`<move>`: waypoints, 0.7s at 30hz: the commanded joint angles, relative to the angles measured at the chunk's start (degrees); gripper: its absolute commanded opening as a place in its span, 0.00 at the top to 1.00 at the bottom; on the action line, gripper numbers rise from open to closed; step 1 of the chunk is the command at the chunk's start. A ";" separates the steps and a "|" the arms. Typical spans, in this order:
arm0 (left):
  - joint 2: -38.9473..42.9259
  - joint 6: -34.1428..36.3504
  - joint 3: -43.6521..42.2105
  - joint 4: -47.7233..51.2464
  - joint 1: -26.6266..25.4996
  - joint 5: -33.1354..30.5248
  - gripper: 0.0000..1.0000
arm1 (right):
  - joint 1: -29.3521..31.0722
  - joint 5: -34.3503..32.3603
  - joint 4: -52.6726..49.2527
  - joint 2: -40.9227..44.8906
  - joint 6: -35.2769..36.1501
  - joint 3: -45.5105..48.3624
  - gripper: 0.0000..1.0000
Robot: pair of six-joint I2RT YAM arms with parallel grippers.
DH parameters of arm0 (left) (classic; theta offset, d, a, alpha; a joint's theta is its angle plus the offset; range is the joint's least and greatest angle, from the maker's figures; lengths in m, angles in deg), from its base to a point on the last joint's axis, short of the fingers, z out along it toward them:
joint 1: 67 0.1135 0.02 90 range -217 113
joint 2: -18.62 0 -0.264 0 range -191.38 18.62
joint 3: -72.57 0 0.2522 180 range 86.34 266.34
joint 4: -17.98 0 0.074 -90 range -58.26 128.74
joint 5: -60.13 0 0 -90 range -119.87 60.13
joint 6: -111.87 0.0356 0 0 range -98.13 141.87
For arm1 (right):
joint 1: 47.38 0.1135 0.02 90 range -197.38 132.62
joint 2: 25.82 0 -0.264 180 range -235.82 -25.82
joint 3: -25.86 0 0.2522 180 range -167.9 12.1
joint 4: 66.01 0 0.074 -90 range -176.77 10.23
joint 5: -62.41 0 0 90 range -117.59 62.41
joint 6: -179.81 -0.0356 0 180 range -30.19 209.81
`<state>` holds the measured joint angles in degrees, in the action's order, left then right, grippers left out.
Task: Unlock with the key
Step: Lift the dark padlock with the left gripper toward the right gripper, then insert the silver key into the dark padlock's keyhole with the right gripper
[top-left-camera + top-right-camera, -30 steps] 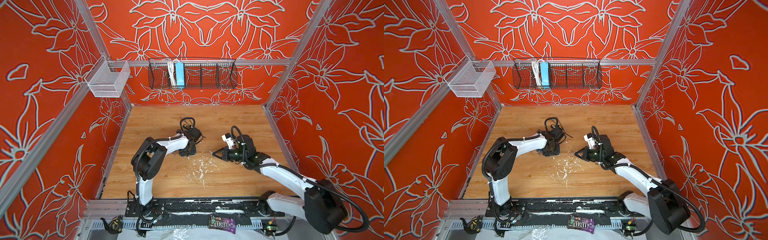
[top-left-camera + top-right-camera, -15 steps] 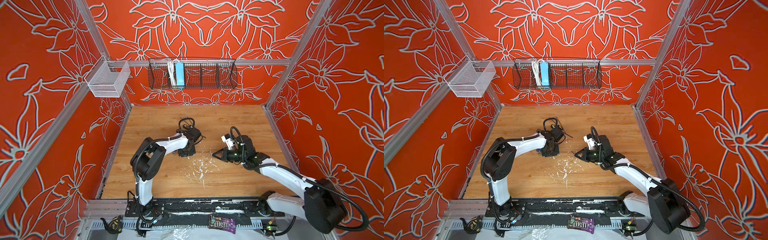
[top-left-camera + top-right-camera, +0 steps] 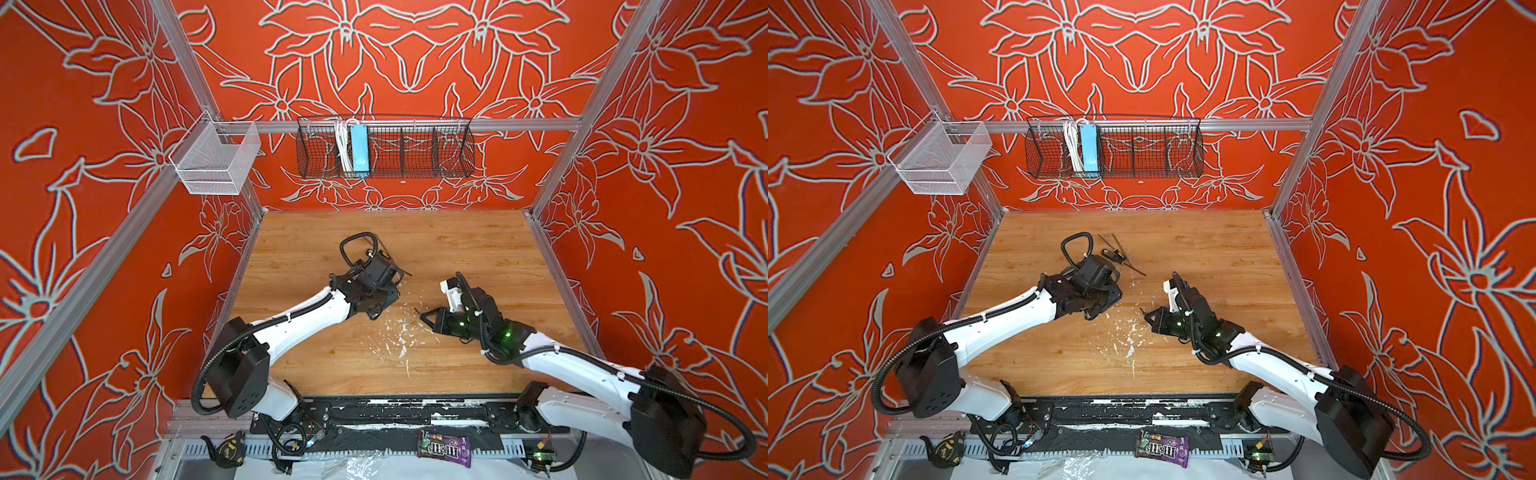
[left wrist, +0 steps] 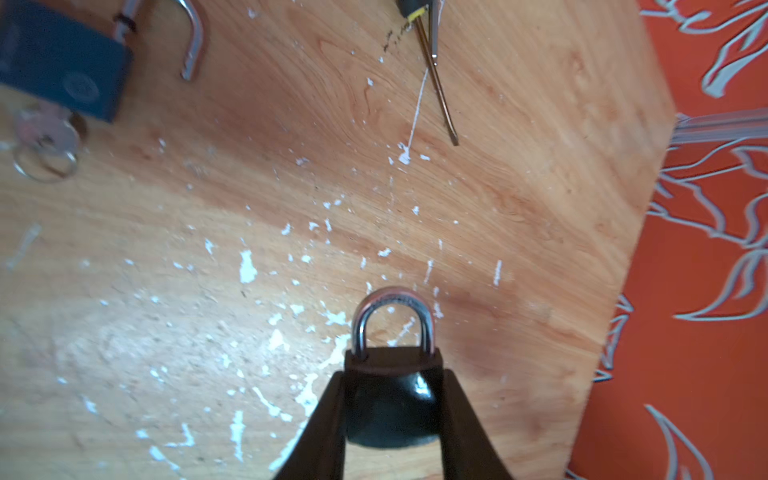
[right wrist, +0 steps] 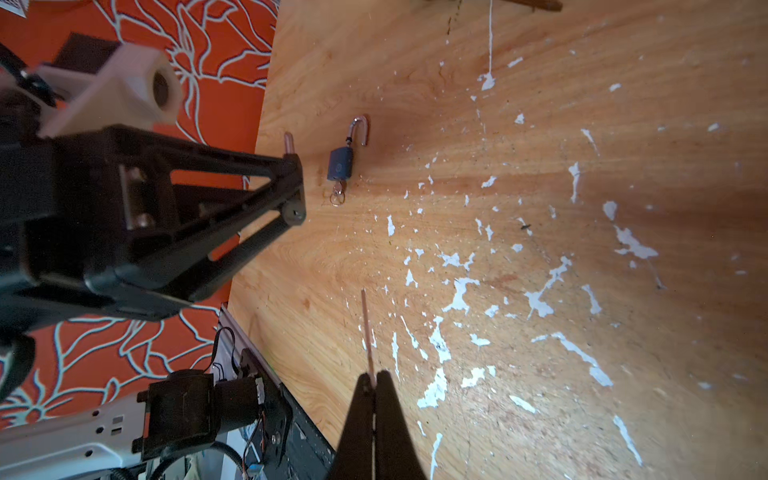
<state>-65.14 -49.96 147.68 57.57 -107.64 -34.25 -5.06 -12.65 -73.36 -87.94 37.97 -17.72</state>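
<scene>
The left hand (image 4: 392, 376) grips a padlock (image 4: 390, 401), the right hand (image 5: 375, 376) a key (image 5: 366, 328); an M&M's bag (image 3: 444, 451) lies apart.

Bright, even light — wrist cams blurry

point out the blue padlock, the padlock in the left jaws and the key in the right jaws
blue padlock (image 5: 340, 164): right wrist view, on its body
held padlock (image 4: 392, 296): left wrist view, top of its shackle
held key (image 5: 367, 332): right wrist view, mid blade

Padlock (image 4: 392, 365): two; key (image 4: 45, 129): two; screwdriver (image 3: 1117, 257): one; basket (image 3: 384, 149): two.
</scene>
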 commanded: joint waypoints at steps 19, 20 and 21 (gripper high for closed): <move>4.66 -14.42 -3.20 -9.62 -6.37 -5.81 1.00 | 9.00 -14.20 7.43 -1.97 0.17 -2.64 1.00; 4.65 -14.30 -3.32 -9.77 -6.38 -5.75 1.00 | 9.02 -14.24 8.40 -1.85 0.18 -2.22 1.00; 4.68 -14.11 -3.33 -9.91 -6.42 -5.73 1.00 | 9.00 -14.18 8.87 -1.80 0.31 -2.26 1.00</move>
<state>-61.60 -63.49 144.59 49.70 -113.58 -38.84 3.71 -25.33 -66.10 -89.58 38.35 -18.53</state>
